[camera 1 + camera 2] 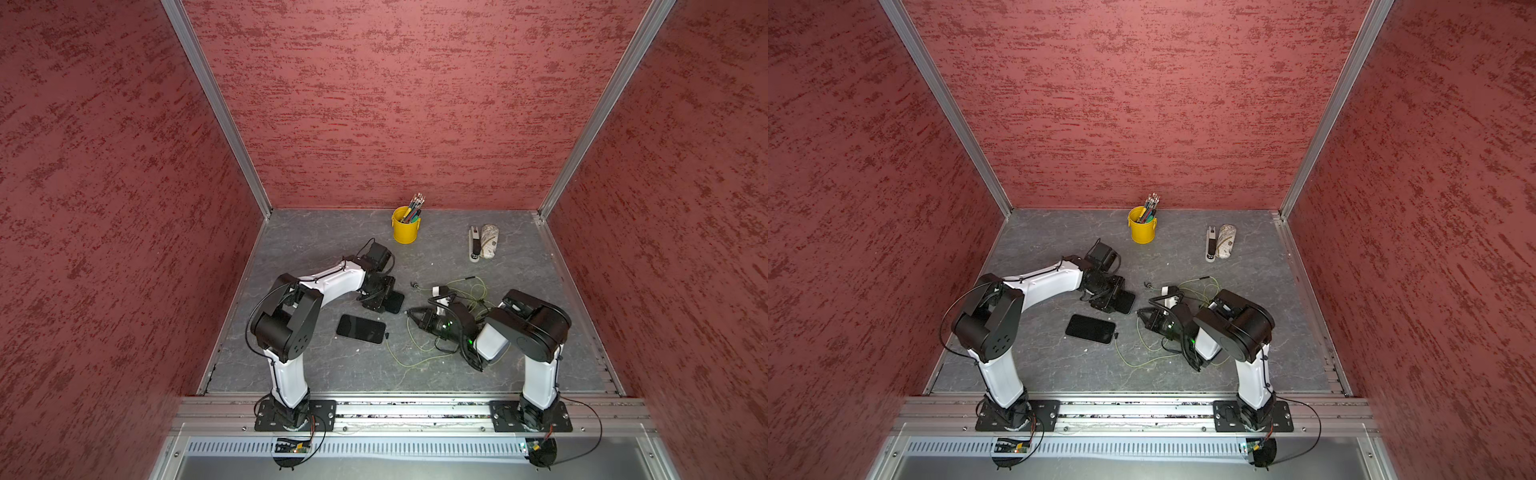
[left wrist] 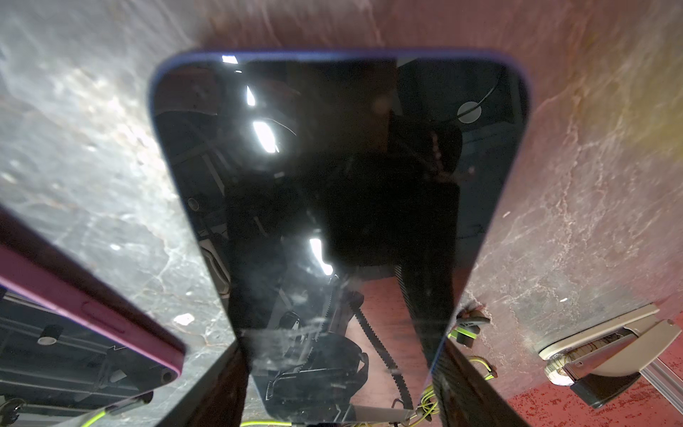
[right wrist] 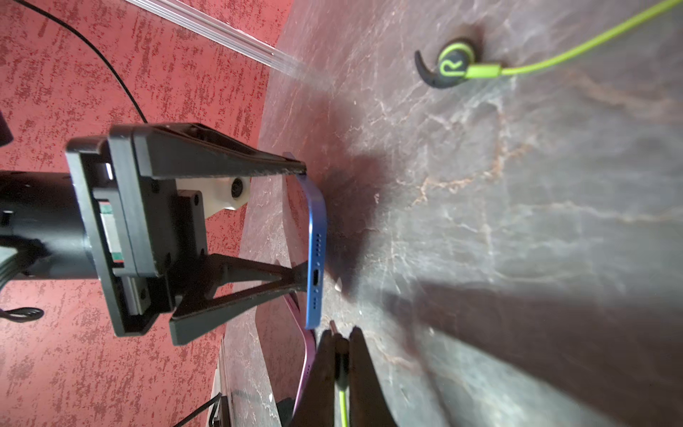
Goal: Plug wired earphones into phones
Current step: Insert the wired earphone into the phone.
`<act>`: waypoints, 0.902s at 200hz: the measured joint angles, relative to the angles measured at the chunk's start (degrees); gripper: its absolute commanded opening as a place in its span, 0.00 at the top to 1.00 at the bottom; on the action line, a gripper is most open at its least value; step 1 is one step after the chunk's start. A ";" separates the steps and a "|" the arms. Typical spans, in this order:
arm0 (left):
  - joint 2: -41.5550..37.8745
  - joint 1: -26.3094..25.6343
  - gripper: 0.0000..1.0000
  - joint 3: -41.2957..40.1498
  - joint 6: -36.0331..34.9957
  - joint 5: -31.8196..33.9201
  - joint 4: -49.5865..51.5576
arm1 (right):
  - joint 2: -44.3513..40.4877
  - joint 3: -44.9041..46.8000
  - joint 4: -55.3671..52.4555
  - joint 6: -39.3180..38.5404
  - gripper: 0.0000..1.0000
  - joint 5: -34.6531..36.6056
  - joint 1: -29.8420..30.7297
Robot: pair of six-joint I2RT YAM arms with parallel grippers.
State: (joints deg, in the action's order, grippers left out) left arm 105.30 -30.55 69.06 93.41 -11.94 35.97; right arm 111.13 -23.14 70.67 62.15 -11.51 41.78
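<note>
**Left tool clamps one phone, right tool holds a plug beside it**

The table is a grey slab with pale veins. It is closed on three sides by rough red walls, with aluminium rails in the corners. At the back stands a yellow bucket of pens. More to the right, a white and black stapler touches a patterned pouch.

From the left: the left tool is low over the table. Its two fingers press on the long sides of the blue-edged phone, which lies screen up. Just in front of it, toward the robot's bases, the purple-edged phone lies flat and free. A black plug sits at its right end, and a yellow-green cable runs away from it.

Further right, the right tool is squeezed together on the second plug. The metal tip of this plug shows past the fingertips. It is close to a corner of the blue-edged phone's short end and is not in the socket. One earbud lies alone on the table. The loose cables lie tangled beside the right arm.
</note>
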 measured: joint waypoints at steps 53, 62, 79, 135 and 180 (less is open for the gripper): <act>0.00 -0.17 0.35 0.00 0.00 0.02 0.02 | 0.00 -1.62 -0.28 -0.04 1.00 0.17 0.00; 0.00 -0.24 0.35 0.00 0.02 0.02 0.04 | 0.00 -1.77 -0.31 -0.07 1.00 0.20 0.00; 0.00 -0.39 0.35 0.00 0.00 0.02 0.04 | 0.00 -1.81 -0.35 -0.07 1.00 0.26 0.00; 0.00 -0.55 0.35 0.00 0.02 0.07 0.02 | 0.00 -2.73 -1.73 -0.50 1.00 0.76 -0.04; 0.00 -0.61 0.35 0.00 0.02 0.24 0.02 | 0.00 -2.71 -1.90 -0.46 1.00 1.27 -0.28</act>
State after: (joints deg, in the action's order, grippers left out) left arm 105.30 -31.16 69.06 93.43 -11.70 35.99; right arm 111.13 -25.85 68.77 61.69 -10.24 41.50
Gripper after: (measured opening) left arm 0.732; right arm 0.084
